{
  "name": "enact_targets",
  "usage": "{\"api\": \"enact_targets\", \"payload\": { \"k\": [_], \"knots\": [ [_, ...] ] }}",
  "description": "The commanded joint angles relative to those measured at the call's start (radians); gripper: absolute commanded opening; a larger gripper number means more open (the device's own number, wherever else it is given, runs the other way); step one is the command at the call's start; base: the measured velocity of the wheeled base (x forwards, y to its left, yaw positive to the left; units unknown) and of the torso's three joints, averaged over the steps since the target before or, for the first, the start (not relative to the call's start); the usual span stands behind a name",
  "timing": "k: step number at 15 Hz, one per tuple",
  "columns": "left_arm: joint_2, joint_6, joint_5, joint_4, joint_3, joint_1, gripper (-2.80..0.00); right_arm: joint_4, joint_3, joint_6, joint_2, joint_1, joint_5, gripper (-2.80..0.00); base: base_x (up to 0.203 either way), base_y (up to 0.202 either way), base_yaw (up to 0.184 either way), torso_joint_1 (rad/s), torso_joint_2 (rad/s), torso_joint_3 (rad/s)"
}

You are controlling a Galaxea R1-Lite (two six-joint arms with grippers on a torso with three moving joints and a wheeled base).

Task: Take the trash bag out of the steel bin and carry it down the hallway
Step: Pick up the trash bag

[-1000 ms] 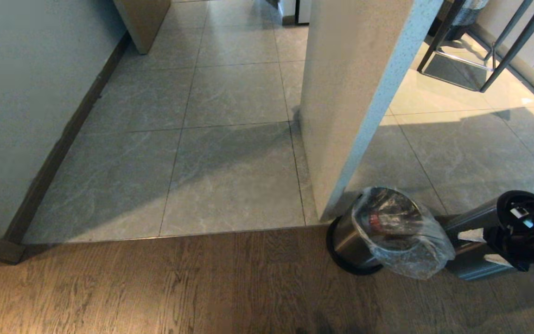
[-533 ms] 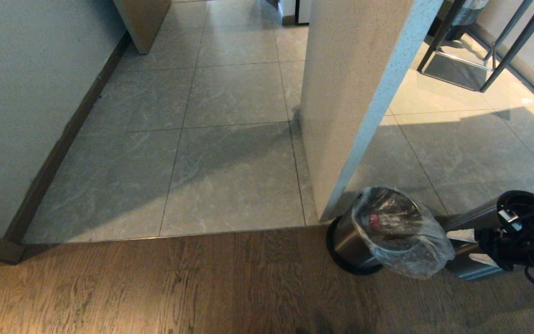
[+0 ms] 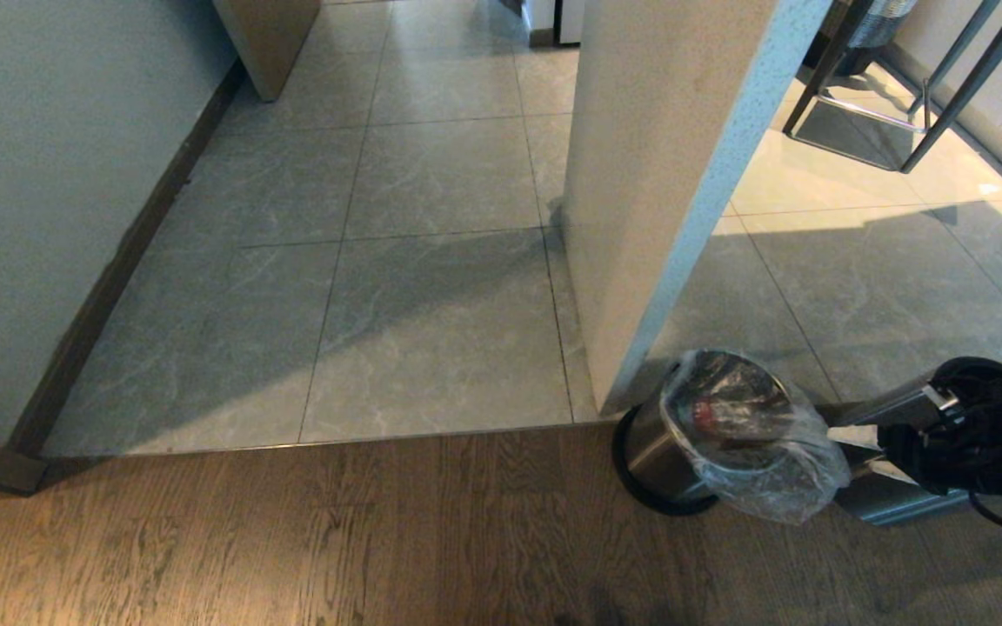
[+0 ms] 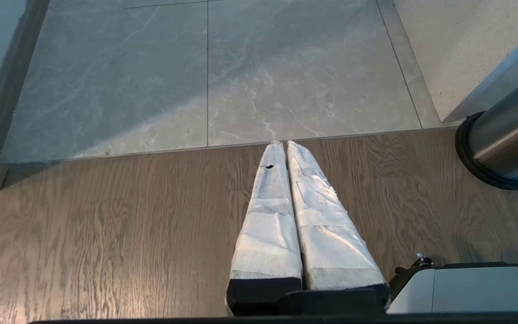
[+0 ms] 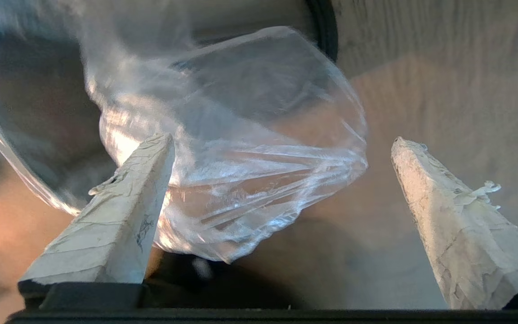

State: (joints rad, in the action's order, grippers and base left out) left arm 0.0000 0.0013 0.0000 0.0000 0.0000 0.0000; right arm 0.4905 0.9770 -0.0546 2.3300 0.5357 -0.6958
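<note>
The steel bin [image 3: 653, 456] stands on the wood floor at the foot of a pale pillar, tilted in view, with its black base ring [image 4: 481, 173] showing. The clear crinkled trash bag [image 3: 766, 461] lines it and drapes loosely over its rim, with dark and reddish scraps showing through. My right gripper [image 3: 858, 454] is open, level with the bin's rim on its right side. In the right wrist view the bag's hanging fold [image 5: 250, 166] lies between the spread fingers [image 5: 119, 211], nearer one of them. My left gripper [image 4: 282, 145] is shut over the wood planks, away from the bin. The tiled hallway [image 3: 431, 261] runs ahead.
The pillar's corner [image 3: 657, 174] rises right behind the bin. A pale wall with a dark baseboard [image 3: 110, 287] borders the hallway on the left. Metal chair legs [image 3: 901, 113] stand at the far right. A tile-to-wood threshold [image 3: 336, 439] crosses the floor.
My right gripper has slid left toward the bag, its fingertips now beside the hanging plastic. The bin, the bag and the left arm have stayed put.
</note>
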Motion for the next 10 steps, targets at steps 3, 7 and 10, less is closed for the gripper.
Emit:
{"api": "enact_targets", "payload": {
  "k": [3,7,10],
  "knots": [
    [-0.001,0.000,0.000,0.000,0.000,0.000,-2.80,-0.032,-0.024,0.344,-0.037,0.004,0.006,0.00,0.000,0.000,0.000,0.000,0.00,0.000],
    [0.000,0.000,0.000,0.000,0.000,0.000,-2.80,-0.063,-0.036,0.777,-0.052,0.044,0.005,0.00,0.000,0.000,0.000,0.000,0.00,0.000],
    [0.000,0.000,0.000,0.000,0.000,0.000,-2.80,-0.073,-0.035,1.015,-0.030,0.049,0.005,0.00,0.000,0.000,0.000,0.000,0.00,0.000]
  ]
}}
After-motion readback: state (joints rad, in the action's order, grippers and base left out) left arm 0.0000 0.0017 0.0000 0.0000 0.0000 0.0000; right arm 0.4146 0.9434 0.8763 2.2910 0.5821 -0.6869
